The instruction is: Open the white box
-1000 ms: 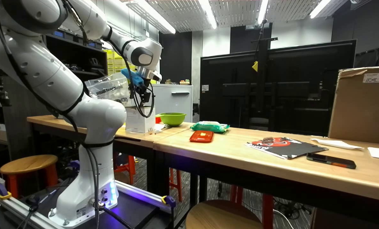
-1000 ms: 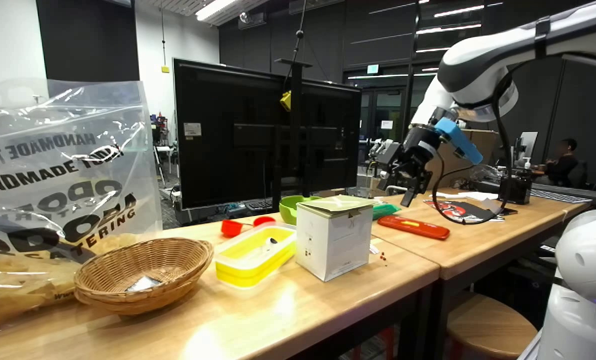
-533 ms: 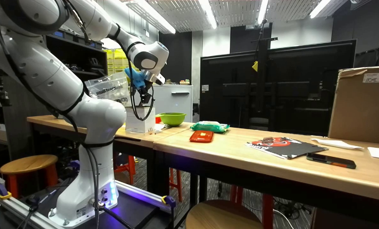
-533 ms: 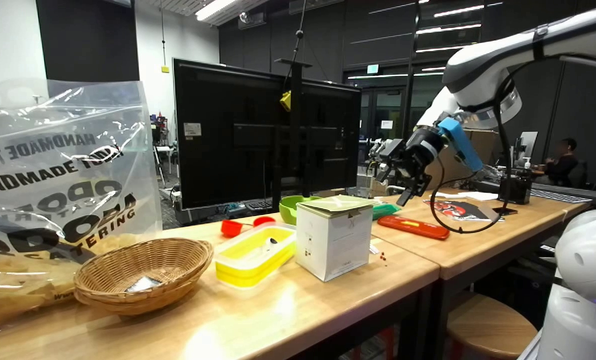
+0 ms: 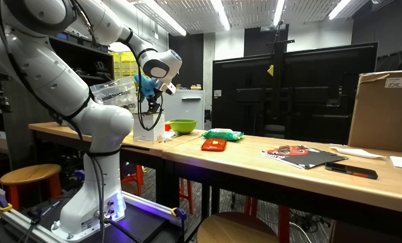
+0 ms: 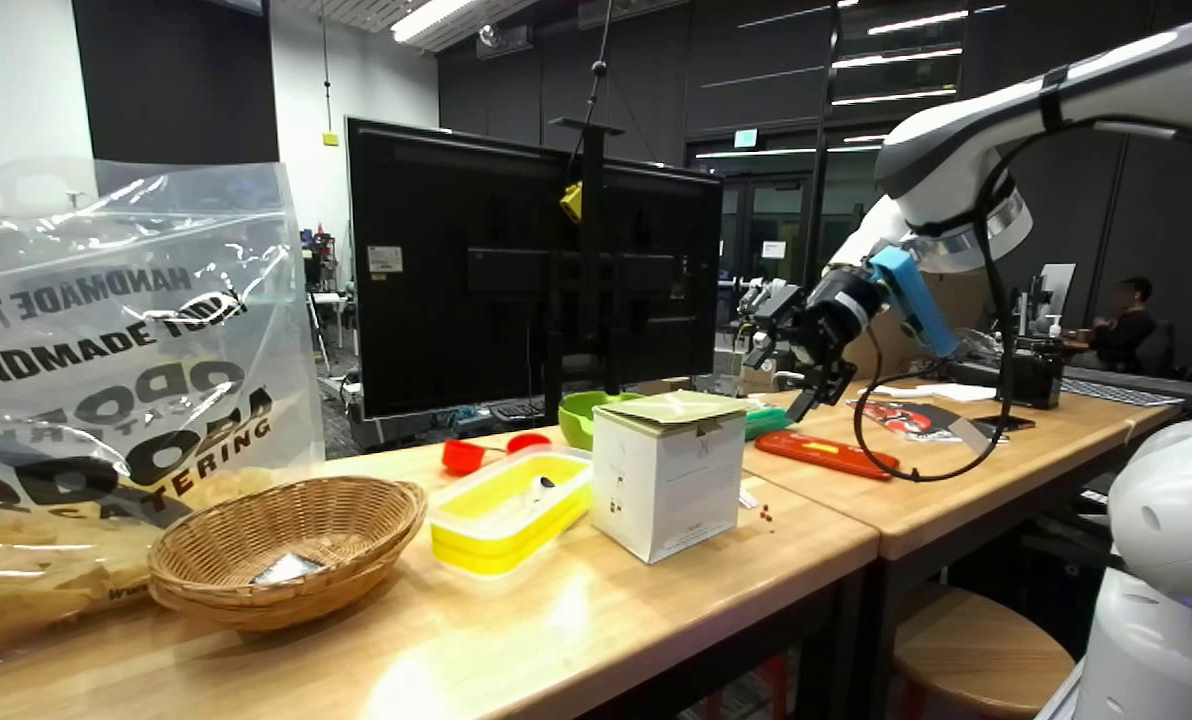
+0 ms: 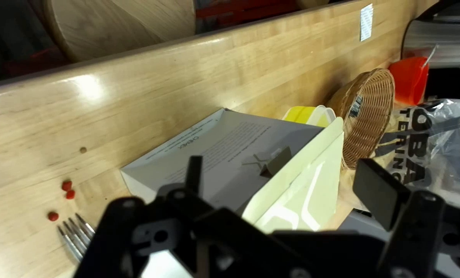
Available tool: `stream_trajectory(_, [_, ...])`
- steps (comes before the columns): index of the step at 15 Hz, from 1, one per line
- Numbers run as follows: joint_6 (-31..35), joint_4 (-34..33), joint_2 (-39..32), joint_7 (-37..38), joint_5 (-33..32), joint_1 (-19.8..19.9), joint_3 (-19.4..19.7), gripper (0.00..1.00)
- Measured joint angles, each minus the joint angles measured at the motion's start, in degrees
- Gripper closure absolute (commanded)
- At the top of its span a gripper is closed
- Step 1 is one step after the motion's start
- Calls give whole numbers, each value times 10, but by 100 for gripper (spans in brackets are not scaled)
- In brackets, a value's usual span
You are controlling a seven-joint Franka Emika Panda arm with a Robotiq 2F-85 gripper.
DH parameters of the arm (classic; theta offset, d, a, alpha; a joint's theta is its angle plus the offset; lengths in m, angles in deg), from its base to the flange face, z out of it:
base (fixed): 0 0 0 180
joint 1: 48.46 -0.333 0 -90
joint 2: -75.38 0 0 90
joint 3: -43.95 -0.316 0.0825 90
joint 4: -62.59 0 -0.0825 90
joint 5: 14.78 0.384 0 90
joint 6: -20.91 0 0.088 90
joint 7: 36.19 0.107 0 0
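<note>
The white box (image 6: 668, 485) stands upright on the wooden table; it also shows in an exterior view (image 5: 149, 131) and the wrist view (image 7: 210, 154). Its pale green lid (image 6: 671, 408) lies over the top, with its front edge slightly raised. In the wrist view the lid (image 7: 305, 189) bears a white X, and a small brown tab (image 7: 280, 160) sticks out below its edge. My gripper (image 6: 778, 382) is open and empty, above the table and apart from the box. In the wrist view the gripper (image 7: 283, 185) has its fingers spread on either side of the lid.
A yellow container (image 6: 511, 520), a wicker basket (image 6: 286, 560) and a plastic bag (image 6: 116, 400) stand beyond the box. A green bowl (image 5: 184, 126) and red cups (image 6: 464, 456) are behind it. A red case (image 6: 824, 455) and a fork (image 7: 75, 235) lie nearby.
My gripper has tilted, its fingers pointing more toward the box. The wrist has swung lower in an exterior view. The box has not moved.
</note>
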Motion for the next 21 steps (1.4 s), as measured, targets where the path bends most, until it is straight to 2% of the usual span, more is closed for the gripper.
stream_trajectory(10, [-16,0,-44,-69,61,4,10,0])
stream_trajectory(16, [-75,0,-75,-159,122,27,53,0])
stream_trajectory(21, [-126,-2,-115,-206,153,50,59,0])
